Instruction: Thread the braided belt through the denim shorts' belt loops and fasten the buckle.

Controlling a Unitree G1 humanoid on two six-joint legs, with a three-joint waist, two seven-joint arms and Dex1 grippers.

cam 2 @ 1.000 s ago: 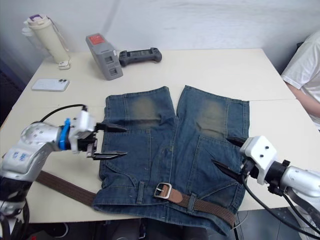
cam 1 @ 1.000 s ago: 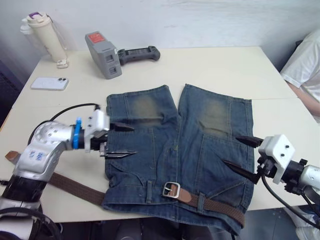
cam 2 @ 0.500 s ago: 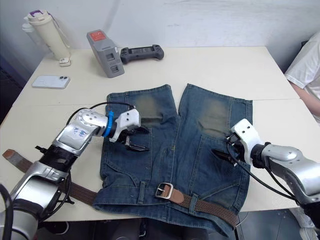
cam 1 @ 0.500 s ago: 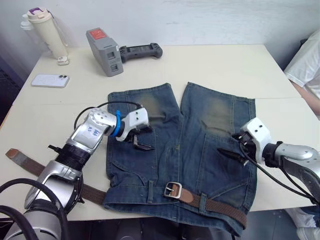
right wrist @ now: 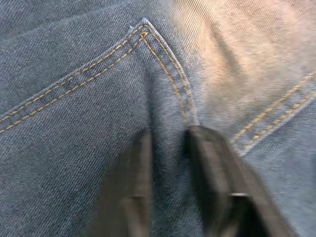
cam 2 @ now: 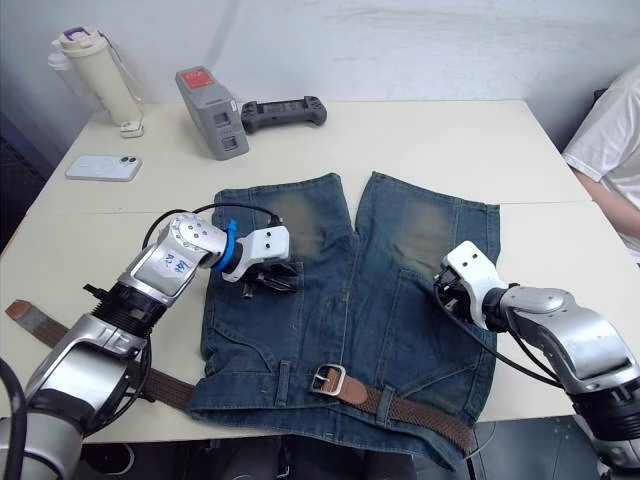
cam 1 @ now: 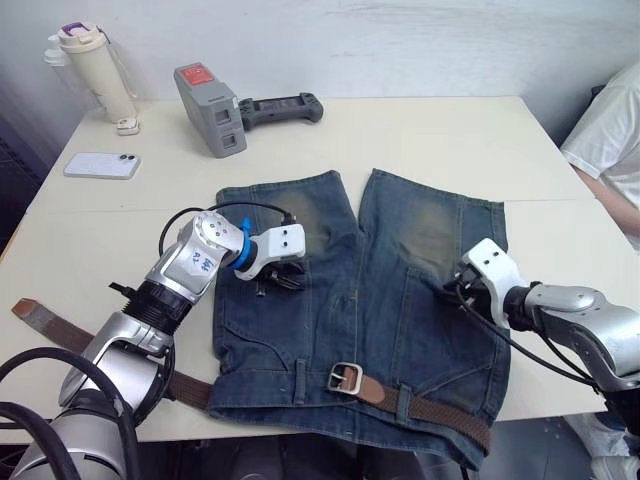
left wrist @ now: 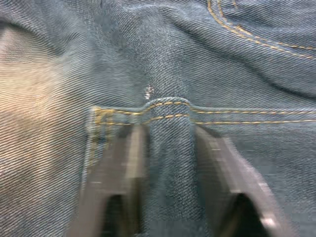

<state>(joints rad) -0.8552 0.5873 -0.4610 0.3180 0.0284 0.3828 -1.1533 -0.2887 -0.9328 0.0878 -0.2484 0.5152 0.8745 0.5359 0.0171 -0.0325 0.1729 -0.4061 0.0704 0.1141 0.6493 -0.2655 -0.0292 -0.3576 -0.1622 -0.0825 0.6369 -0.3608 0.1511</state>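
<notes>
The denim shorts [cam 1: 360, 300] lie flat on the table, waistband toward me. The braided belt [cam 1: 440, 412] runs along the waistband under belt loops [cam 1: 402, 403], and its tail [cam 1: 60, 330] trails off to the left over the table. Near the waistband's middle lies the silver buckle [cam 1: 343, 378] on its tan end. My left gripper [cam 1: 280, 283] presses on the left leg and is closing on a fold of denim [left wrist: 168, 143]. On the right leg, my right gripper [cam 1: 462, 290] is closing on a ridge of denim [right wrist: 165, 118] by a pocket seam.
A cream bottle [cam 1: 88, 72], a white phone [cam 1: 99, 165], a grey device [cam 1: 207, 110] and a black controller [cam 1: 280, 106] sit at the back left. A person in white [cam 1: 610, 150] is at the right edge. The waistband overhangs the table's front edge.
Both arms swung inward from the shorts' sides onto the legs. Both grippers went from wide open to partly open, still closing on denim.
</notes>
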